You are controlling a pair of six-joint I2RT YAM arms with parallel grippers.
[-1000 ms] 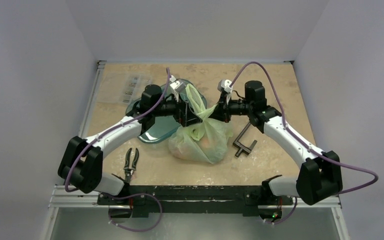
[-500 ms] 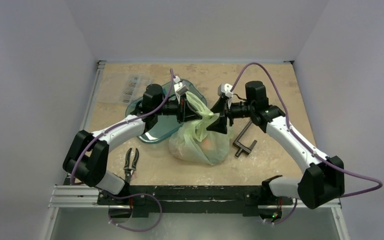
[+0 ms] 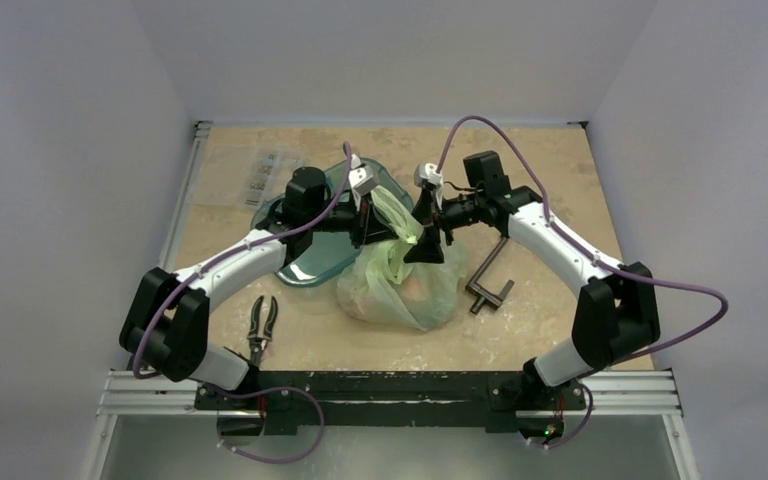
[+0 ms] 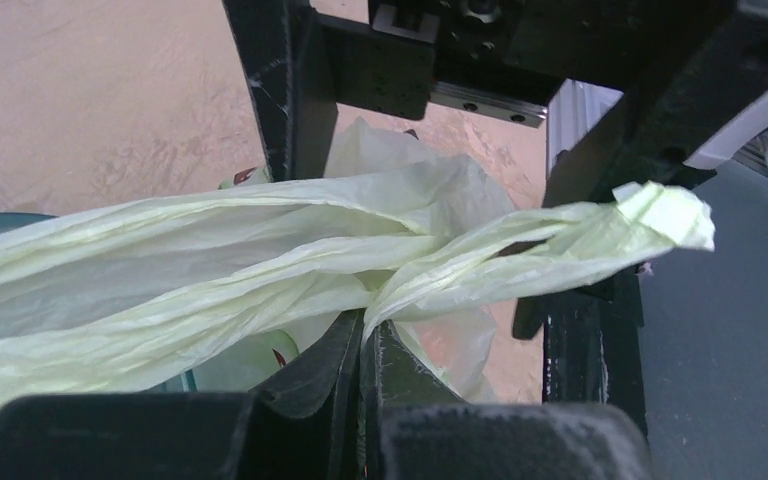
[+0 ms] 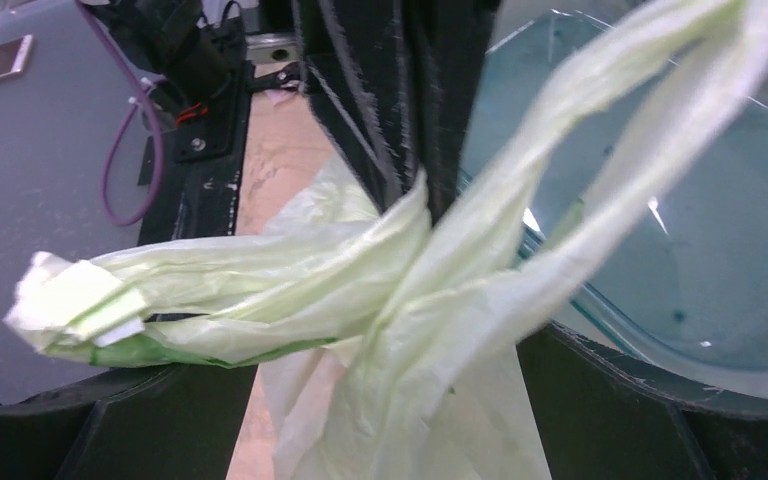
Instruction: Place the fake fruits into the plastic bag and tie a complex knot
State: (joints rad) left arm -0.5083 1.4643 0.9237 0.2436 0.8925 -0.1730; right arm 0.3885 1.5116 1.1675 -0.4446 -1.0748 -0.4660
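A handover at the knot: the left end effector (image 4: pixel 363 335) has just clamped shut on the twisted neck of the pale green plastic bag (image 3: pixel 400 290). A moment earlier it stood open. The right end effector (image 3: pixel 425 238), which had been pinching that same neck, has let go, and its fingers now stand wide apart on either side of the plastic. The right arm has also swung in closer to the middle of the worktop (image 3: pixel 550 320).

The grip has changed sides, so the bag's top stays taut while the right side is freed. By the look of it, that arm can now reach for the loose tail and work the next crossing of the knot.

The bag sits at the centre of the worktop, touching the translucent teal tub (image 3: pixel 305 265) on its left, with a black clamp (image 3: pixel 488 280) just beside it on the right. The fake fruits (image 3: pixel 418 290) show through the film only as an orange blur and cannot be counted.

The bag's body is a low mound. Its gathered top is drawn into two crossed strands whose long axis runs up and toward the far edge, across the line between the two end effectors. One strand ends in a short, folded tail (image 5: pixel 70 300). Pliers (image 3: pixel 262 322) lie near the left arm's base.
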